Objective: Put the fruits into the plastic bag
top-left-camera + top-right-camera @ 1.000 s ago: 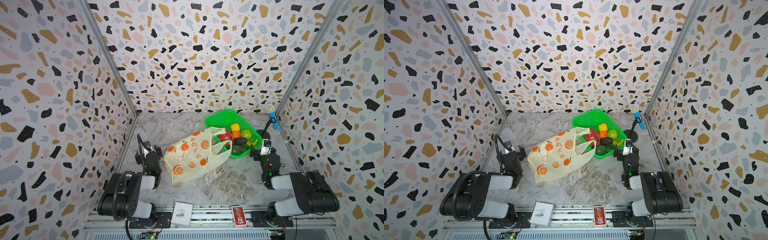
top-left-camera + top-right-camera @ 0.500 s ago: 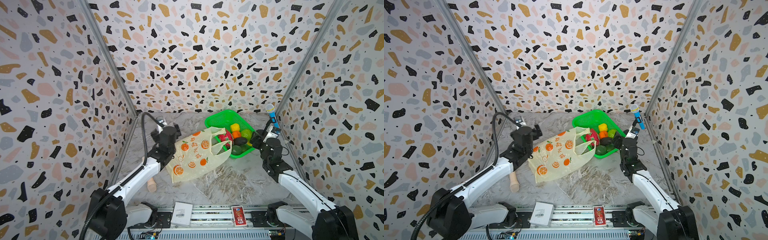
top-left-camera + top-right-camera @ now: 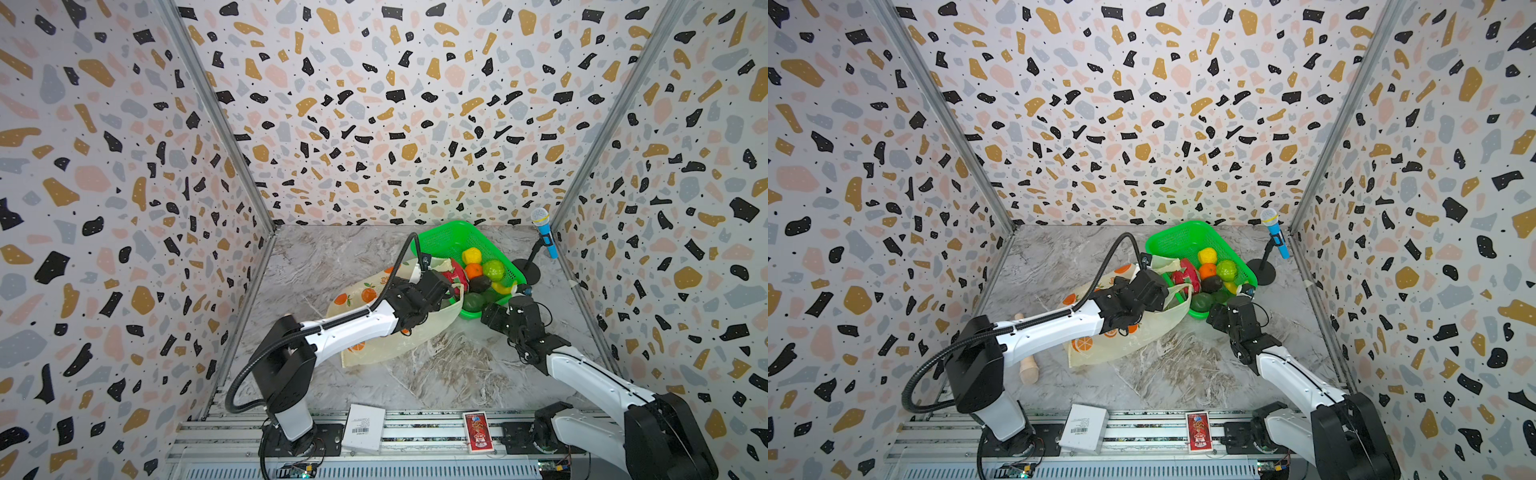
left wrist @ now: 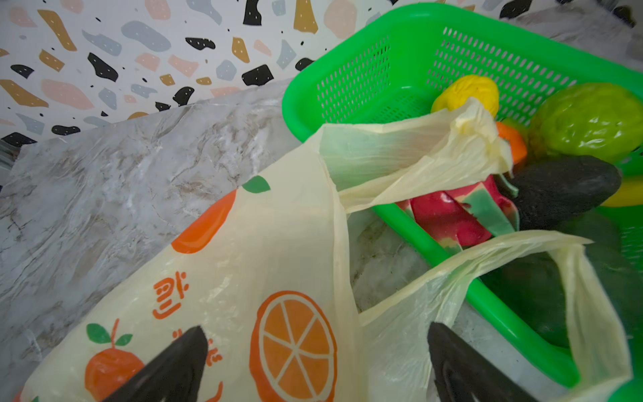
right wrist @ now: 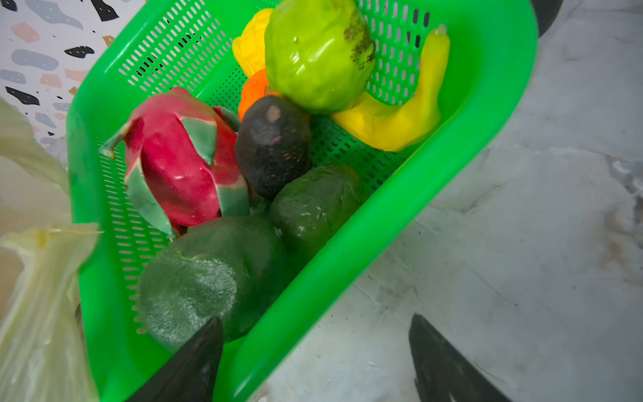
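In both top views: pale yellow plastic bag (image 3: 399, 345) lying slack on the marble table (image 3: 332, 257), its mouth turned toward a green basket (image 3: 449, 239) with all the fruits (image 3: 493, 270) inside, so packing not yet begun. Over the bag mouth, the left gripper (image 3: 442, 289); at the basket's near corner, the right gripper (image 3: 490, 316). To the right of the basket a toy microphone (image 3: 544, 232) on a stand, beside the left arm a wooden peg (image 3: 1027, 365), neither in the way. From the left wrist: left fingers (image 4: 174, 369) spread wide, holding nothing, above the printed bag; 1 handle (image 4: 400, 156) draped over the basket rim and across the red-pink fruit (image 4: 442, 219). Likely next: pinching a handle to lift the mouth open. From the right wrist: right fingers (image 5: 195, 369) spread wide, empty, straddling the basket rim, 1 over a dark green fruit (image 5: 205, 278). Probably the first pick, calling for a descent inside the wall, clear of the rim and the nearby blackish fruit (image 5: 275, 146).
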You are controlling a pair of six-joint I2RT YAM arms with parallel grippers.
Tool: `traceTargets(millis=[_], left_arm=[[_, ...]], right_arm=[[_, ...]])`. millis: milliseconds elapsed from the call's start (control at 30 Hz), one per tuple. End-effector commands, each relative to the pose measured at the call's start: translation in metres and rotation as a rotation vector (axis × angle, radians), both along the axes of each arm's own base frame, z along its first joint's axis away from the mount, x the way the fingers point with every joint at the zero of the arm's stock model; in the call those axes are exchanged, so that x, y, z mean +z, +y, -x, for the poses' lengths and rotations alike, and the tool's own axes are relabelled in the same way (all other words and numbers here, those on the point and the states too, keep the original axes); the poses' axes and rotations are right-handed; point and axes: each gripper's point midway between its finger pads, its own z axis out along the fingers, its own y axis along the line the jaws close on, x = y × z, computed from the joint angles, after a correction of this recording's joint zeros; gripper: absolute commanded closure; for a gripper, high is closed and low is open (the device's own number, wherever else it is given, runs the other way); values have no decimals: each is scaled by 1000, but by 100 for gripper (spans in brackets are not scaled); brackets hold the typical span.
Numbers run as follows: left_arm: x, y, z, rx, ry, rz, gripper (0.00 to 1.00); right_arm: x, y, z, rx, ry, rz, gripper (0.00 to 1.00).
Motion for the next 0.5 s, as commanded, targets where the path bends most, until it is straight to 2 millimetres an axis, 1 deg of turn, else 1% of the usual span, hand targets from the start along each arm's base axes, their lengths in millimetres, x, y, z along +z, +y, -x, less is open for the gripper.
traceTargets(millis=[0, 100, 200, 267, 333, 400, 467], left_arm=[[-1, 15, 0, 95, 9, -54, 1], [-6, 11, -4, 103, 15, -58, 6], [-21, 8, -5, 113, 55, -85, 9], [-29, 8, -3, 119, 80, -97, 16], [-31, 8, -2, 119, 86, -88, 25], [-29, 7, -3, 114, 85, -68, 37], [-24, 9, -6, 112, 89, -36, 55]], right_arm=[[3, -4, 5, 14, 1, 4, 17], [8, -4, 3, 13, -17, -7, 17], [13, -2, 1, 21, -22, -9, 17], [17, 0, 0, 29, -22, -15, 17], [22, 2, -1, 34, -32, -22, 17], [30, 3, -2, 37, -47, -28, 17], [38, 3, -3, 42, -63, -32, 17]])
